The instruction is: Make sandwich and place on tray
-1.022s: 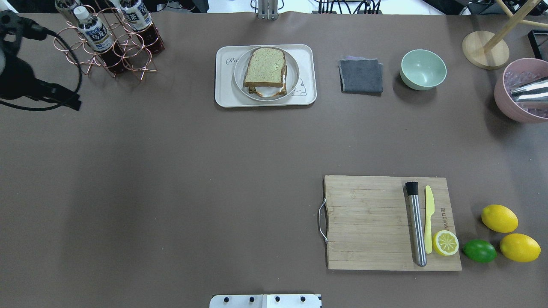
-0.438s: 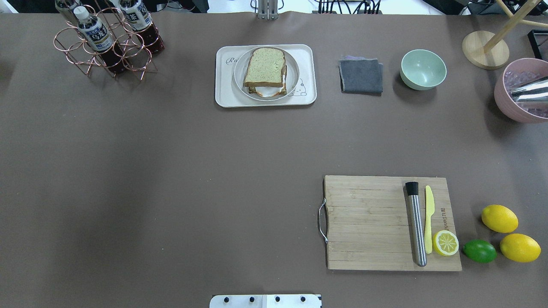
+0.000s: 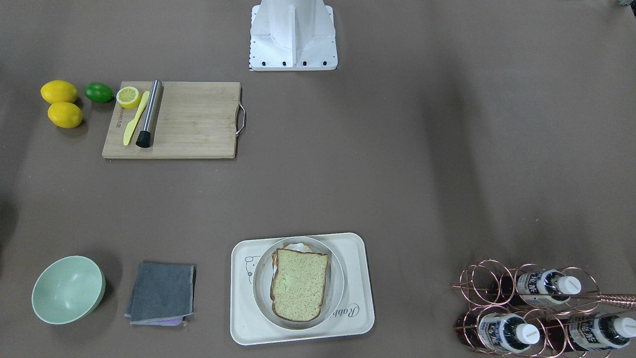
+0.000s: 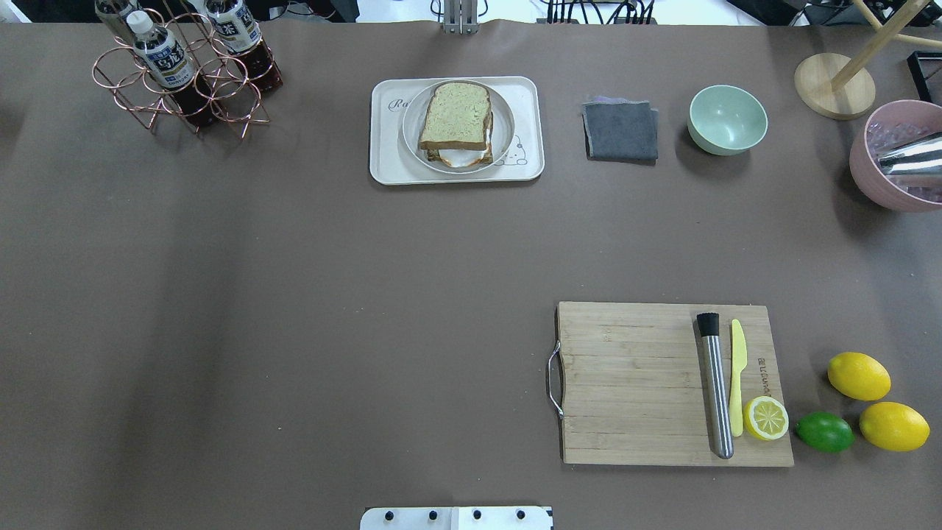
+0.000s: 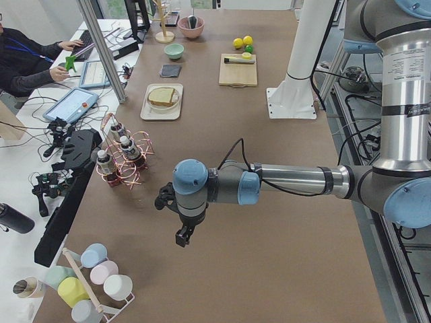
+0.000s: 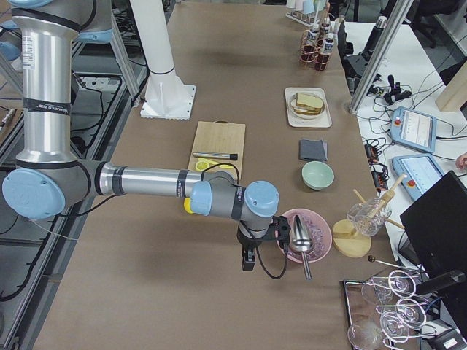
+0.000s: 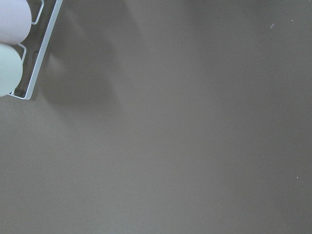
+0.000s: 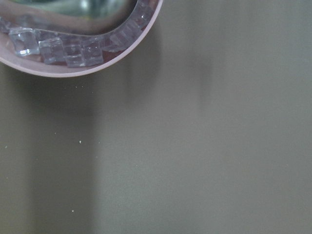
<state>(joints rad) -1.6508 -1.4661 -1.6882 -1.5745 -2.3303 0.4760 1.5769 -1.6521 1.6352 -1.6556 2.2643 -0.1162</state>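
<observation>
Finds the left gripper [image 5: 182, 236] withdrawn from the overhead view, leaves the sandwich [image 4: 455, 116] on the plate [image 4: 505, 118] in the tray [image 4: 383, 165] well apart from it and the right gripper [image 6: 248, 262], cannot tell either's finger spread, reads as task finished.

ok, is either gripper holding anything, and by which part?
Nothing visibly held. The sandwich lies free on the plate in the tray; left gripper and right gripper hang far from it; open or shut cannot be told.
</observation>
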